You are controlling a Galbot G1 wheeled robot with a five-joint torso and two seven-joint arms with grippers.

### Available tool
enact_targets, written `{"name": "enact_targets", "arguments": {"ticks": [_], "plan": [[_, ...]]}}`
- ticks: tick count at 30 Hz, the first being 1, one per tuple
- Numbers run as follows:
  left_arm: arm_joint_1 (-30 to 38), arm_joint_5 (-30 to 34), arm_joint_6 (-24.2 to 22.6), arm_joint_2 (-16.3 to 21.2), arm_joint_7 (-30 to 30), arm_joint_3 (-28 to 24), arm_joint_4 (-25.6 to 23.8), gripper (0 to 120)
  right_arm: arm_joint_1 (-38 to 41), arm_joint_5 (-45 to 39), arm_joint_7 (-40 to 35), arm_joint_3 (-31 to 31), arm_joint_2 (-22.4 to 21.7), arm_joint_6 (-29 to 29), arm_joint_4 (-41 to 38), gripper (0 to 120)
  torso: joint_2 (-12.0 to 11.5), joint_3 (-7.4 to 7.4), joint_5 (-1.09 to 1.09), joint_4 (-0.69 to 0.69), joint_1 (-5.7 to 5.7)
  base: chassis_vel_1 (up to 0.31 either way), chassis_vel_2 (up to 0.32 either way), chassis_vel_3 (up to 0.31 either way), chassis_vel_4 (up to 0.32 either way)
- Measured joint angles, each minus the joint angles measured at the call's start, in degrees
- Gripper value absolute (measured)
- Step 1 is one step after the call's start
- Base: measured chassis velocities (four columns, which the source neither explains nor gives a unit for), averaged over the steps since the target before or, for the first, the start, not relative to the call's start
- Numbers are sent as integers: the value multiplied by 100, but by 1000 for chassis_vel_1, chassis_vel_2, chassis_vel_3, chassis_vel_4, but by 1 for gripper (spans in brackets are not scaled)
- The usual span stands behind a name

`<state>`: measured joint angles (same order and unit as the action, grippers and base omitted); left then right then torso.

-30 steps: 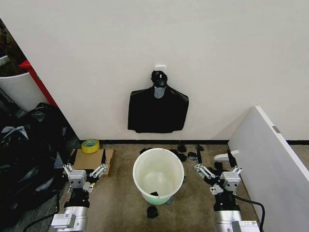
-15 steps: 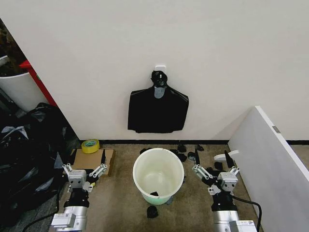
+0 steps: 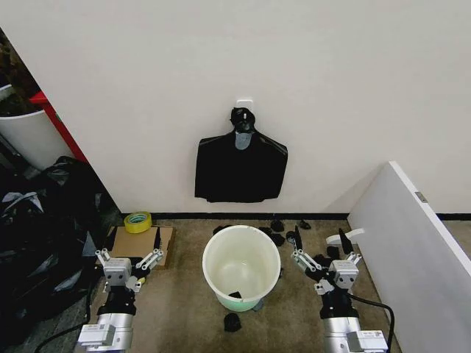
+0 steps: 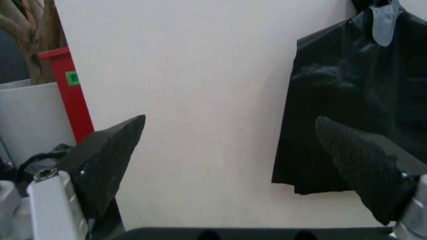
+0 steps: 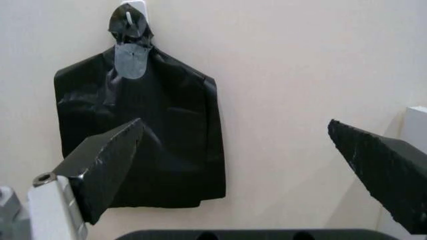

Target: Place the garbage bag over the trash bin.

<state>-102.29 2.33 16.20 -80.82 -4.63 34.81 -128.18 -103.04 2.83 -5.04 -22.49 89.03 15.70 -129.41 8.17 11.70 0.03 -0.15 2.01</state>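
Far left, head view: heap of big bulging black plastic sacks on the floor, with a tall white cylinder with a red bar behind it.

Left of centre: flat brown cardboard piece on the floor, a roll of yellow-green tape lying on its far edge.

Left gripper: high over the brown carpeted floor, beside the cardboard; dark fingers spread wide apart, nothing between them.

Centre, floor: round pale cream-white plastic bucket, faint green tint at the base, smooth walls, wide rim; upright, mouth open and uncovered, a small dark scrap lying on its bottom. A small black lump lies on the floor just in front of it. Several small black scraps lie on the floor behind it, near the wall.

Centre, wall: square black bundle of glossy plastic bags, wrinkled, knotted at the top and hung from a white wall hook; it hangs above and behind the bucket, well apart from it.

Right gripper: high over the floor just right of the bucket, not touching it; fingers spread wide apart, holding nothing.

Far right: slanted white panel standing against the wall.
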Motion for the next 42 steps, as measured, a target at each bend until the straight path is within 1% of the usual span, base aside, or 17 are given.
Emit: {"name": "enact_targets", "arguments": {"ticks": [14, 17, 20, 25, 28, 31, 38, 41, 42], "plan": [[33, 64, 12, 55, 13, 20, -3, 100, 265, -195, 18, 3, -90, -145, 228, 100, 0, 0, 0, 0, 0, 0, 0, 0, 0], [23, 108, 26, 127, 28, 18, -15, 100, 604, -661, 85, 37, -194, -281, 411, 100, 0, 0, 0, 0, 0, 0, 0, 0, 0], [23, 142, 30, 179, 30, 8, -11, 100, 834, -899, 163, 33, -279, -324, 516, 100, 0, 0, 1, 2, 0, 0, 0, 0, 0], [166, 217, 21, 342, 53, -111, 180, 100, 1165, -1414, 330, -23, -515, -408, 679, 100, 0, 0, 0, -2, 0, 0, 0, 0, 0], [149, 220, 23, 345, 57, -105, 187, 100, 1348, -1538, 386, 2, -595, -450, 773, 100, 0, 0, 0, -1, 0, 0, 0, 0, 0], [92, 220, 34, 314, 62, -41, 152, 100, 1785, -1875, 500, 124, -746, -584, 997, 100, -1, 0, 0, 1, 0, 0, 0, 0, 0], [-1, 197, 44, 259, 67, 74, 75, 100, 2465, -2520, 604, 448, -981, -816, 1394, 100, -1, 1, 0, 0, 0, 0, 0, 0, 0], [-35, 174, 61, 230, 68, 115, 72, 100, 2824, -2800, 663, 645, -1031, -917, 1559, 100, -1, 1, -1, 0, 0, 0, 0, 0, 0], [-35, 174, 61, 230, 68, 115, 72, 100, 2824, -2800, 663, 645, -1031, -917, 1559, 100, -1, 1, -1, 0, 0, 0, 0, 0, 0]]}}
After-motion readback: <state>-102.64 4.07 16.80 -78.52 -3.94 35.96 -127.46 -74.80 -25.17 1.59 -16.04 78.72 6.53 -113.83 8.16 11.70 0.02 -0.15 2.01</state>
